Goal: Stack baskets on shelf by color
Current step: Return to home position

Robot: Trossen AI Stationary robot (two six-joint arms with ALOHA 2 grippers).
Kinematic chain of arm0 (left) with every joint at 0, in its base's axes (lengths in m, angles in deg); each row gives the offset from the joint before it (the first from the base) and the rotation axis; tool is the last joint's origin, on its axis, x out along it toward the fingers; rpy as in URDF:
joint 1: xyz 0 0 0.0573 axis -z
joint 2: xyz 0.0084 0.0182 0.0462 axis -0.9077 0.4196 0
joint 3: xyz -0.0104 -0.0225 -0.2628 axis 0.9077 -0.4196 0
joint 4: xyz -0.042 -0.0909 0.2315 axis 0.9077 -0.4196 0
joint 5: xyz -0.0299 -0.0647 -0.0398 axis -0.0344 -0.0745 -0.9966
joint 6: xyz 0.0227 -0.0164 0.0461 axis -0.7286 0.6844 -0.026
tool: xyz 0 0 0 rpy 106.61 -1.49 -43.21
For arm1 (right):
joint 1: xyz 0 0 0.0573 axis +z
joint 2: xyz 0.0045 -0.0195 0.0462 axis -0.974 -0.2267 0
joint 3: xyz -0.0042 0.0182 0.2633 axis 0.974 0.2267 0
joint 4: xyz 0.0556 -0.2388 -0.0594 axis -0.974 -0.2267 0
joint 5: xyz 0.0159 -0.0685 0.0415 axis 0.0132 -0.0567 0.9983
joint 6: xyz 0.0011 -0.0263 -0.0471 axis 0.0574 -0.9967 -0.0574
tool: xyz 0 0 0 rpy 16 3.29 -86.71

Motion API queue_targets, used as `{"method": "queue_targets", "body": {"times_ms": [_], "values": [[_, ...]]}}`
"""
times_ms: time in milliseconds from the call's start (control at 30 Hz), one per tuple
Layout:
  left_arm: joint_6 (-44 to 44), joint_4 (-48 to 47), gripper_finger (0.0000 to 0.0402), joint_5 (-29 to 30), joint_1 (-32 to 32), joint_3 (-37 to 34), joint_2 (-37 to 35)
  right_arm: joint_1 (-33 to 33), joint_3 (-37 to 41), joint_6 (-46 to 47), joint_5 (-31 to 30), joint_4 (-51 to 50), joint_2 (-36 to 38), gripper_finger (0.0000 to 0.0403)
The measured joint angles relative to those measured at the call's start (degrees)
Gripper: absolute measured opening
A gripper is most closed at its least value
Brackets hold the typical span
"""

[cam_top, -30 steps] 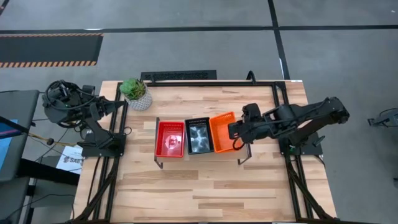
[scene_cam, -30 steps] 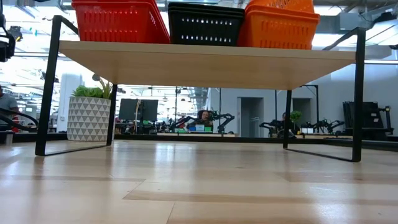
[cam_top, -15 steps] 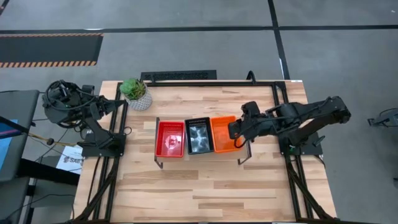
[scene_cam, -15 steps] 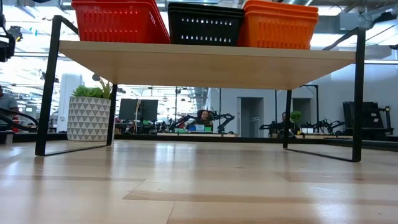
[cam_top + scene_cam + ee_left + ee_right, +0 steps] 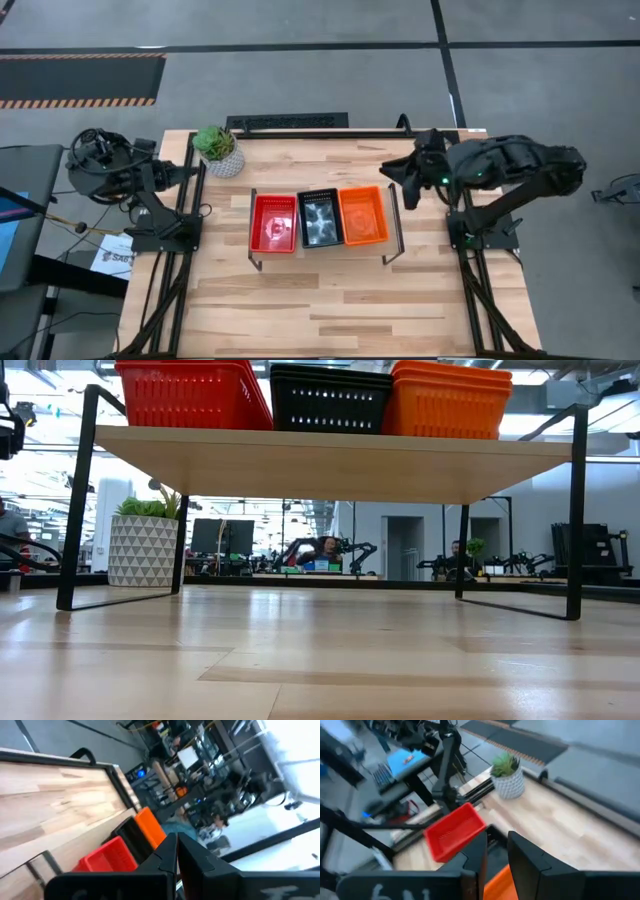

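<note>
Three basket stacks stand side by side on the shelf (image 5: 392,228): red (image 5: 272,222), black (image 5: 319,220) and orange (image 5: 362,215). In the low view they sit on the board (image 5: 330,460), red (image 5: 190,395), black (image 5: 330,400), orange (image 5: 448,400). My right gripper (image 5: 392,175) (image 5: 496,850) is open and hovers past the shelf's far right corner, touching nothing. My left gripper (image 5: 193,166) (image 5: 176,852) is shut and rests folded back at the table's left edge.
A white pot with a green plant (image 5: 220,150) (image 5: 143,545) stands near the table's far left corner. Bare wood lies in front of the shelf, toward the near edge. A black frame rail runs along the table's sides.
My right gripper lowered the tilted top orange basket level onto the orange stack, let go of it, then drew back up and toward the table's far right. The orange stack now sits level. The left arm has kept still.
</note>
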Motion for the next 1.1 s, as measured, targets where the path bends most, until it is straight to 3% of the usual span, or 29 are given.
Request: {"method": "queue_targets", "body": {"times_ms": [67, 200, 367, 600, 833, 967, 1100], "values": [[0.0, -0.32, 0.0, 1.29, 0.0, -0.02, 0.02, 0.59, -0.04, -6.17, -0.54, 0.46, 0.21, 0.0097], [-1.59, -1.83, 0.0, 9.47, -0.01, 0.0, -0.18, -2.21, 0.18, -13.15, 0.13, 2.67, 1.43, 0.0097], [-5.08, -11.27, 0.0, 8.66, 0.0, 0.04, -3.59, -8.96, 6.71, -18.56, 6.81, 9.83, 9.04, 0.0097], [2.4, -26.17, 0.0, 11.34, 0.07, -0.18, -8.19, -17.05, 34.29, -19.51, 14.85, 32.94, 25.42, 0.0097], [-0.73, -28.14, 0.0, 14.11, 0.46, -5.69, -10.2, -18.46, 62.24, -15.75, 17.98, 55.81, 40.56, 0.0097], [-0.41, -28.84, 0.0, 13.76, 0.46, -10.59, -10.27, -17.87, 73.85, -15.65, 18.06, 65.95, 46.27, 0.0097], [4.82, -30.67, 0.0, 12.48, 0.55, -15.2, -10.29, -17.89, 81.21, -13.77, 17.22, 67.8, 52.52, 0.0097]]}}
